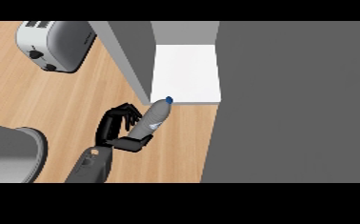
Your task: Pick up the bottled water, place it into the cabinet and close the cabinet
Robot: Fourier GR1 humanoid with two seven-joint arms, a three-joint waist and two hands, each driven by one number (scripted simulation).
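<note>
While the bottled water (156, 118) hangs tilted over the wooden table (56, 104), its blue cap (169, 99) points at the front edge of the white shelf (186, 70) inside the open cabinet (184, 31) toward the table's far edge. The left robot hand (118, 123) curls round the bottle's lower body, grasping it from the left. The step in hand is the carry to the cabinet (placing is not yet done). Next, the bottle probably needs to travel further in over the shelf and be stood there before release; then the door must be swung shut. A toaster (53, 44) sits near the far left corner.
</note>
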